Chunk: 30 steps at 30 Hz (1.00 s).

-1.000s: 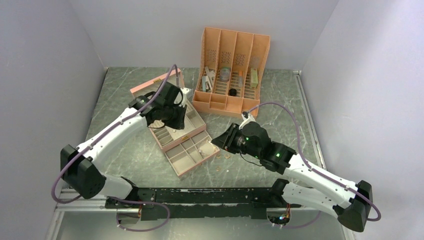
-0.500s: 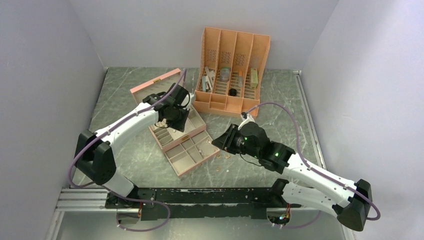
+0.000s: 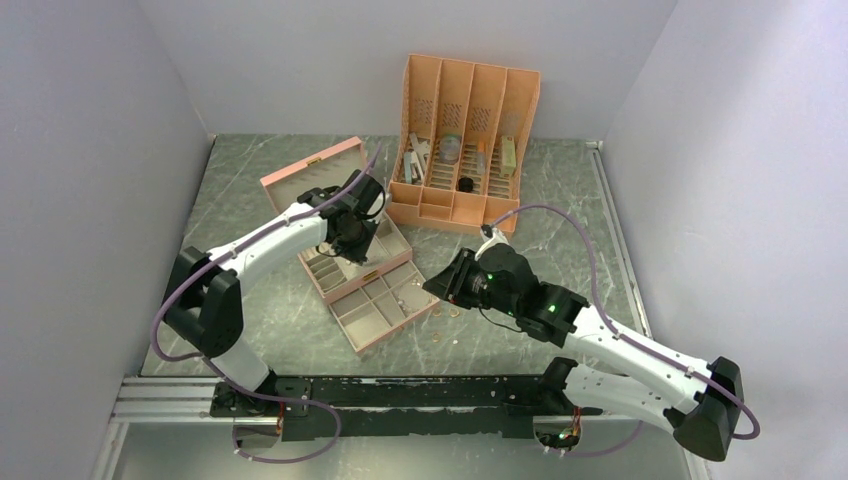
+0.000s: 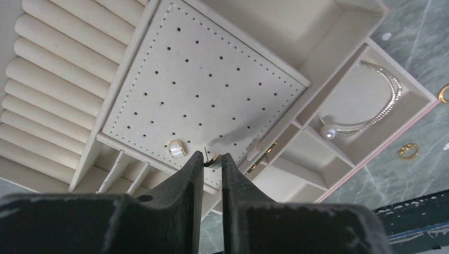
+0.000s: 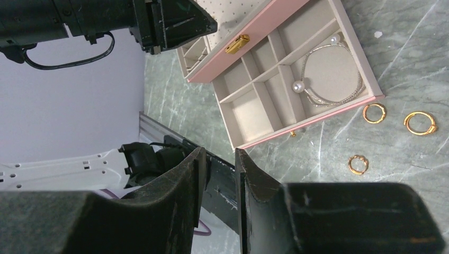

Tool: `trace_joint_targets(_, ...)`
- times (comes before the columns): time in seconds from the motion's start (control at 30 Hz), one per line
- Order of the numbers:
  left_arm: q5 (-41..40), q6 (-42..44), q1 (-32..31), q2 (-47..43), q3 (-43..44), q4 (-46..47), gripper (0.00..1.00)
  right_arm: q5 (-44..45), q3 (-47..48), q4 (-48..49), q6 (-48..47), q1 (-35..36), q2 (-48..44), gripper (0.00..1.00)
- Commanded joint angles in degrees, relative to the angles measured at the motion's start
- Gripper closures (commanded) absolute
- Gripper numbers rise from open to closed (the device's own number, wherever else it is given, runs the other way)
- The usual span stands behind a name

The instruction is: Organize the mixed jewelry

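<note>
The left fingers [image 4: 197,168] are pinched almost shut on a tiny gold earring [image 4: 213,158], held right at their tips. A grip that far out leaves the pin free, which suits pushing it into a hole. They hang over the open pink jewellery box [image 3: 300,175], at the near edge of its perforated earring panel [image 4: 201,79], just beside a pearl stud [image 4: 177,148] already seated there. I cannot tell whether the pin touches the panel.

The earring's long axis runs roughly in line with the fingers. Its thin pin sticks out past the tips toward the panel, and the curved gold part sits between the pads.

The right fingers [image 5: 193,169] stand partly open with nothing between them. They hover well above the tabletop [image 5: 402,47], off the front of the pulled-out drawer [image 5: 317,118], probably waiting clear of the other arm.

Three gold rings [image 5: 374,112] lie flat on the tabletop just beyond the drawer's front edge, apart from each other. The drawer's small gold knob sticks out from that edge. A pearl necklace [image 4: 329,134] is coiled in the drawer's large corner compartment.
</note>
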Motion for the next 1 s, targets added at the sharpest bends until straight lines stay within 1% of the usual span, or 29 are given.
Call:
trace_joint_targets(0.0, -3.1, 0.9, -0.3, 0.7, 1.8, 1.3, 0.95, 0.4, 1.3, 0.1, -0.7, -0.3, 0.0, 0.69)
trace_joint_targets(0.4, -6.0, 1.2, -0.2, 0.5, 1.7, 1.2, 0.95, 0.2, 1.0, 0.8, -0.6, -0.4, 0.4, 0.69)
trace_joint_targets(0.83, -2.5, 1.3, -0.2, 1.3, 0.3, 1.9, 0.95, -0.2, 0.6, 1.2, -0.2, -0.3, 0.3, 0.69)
trace_joint_targets(0.97, -2.5, 1.5, -0.2, 1.8, 0.4, 1.5, 0.95, -0.1, 0.5, 1.3, -0.1, -0.3, 0.1, 0.69)
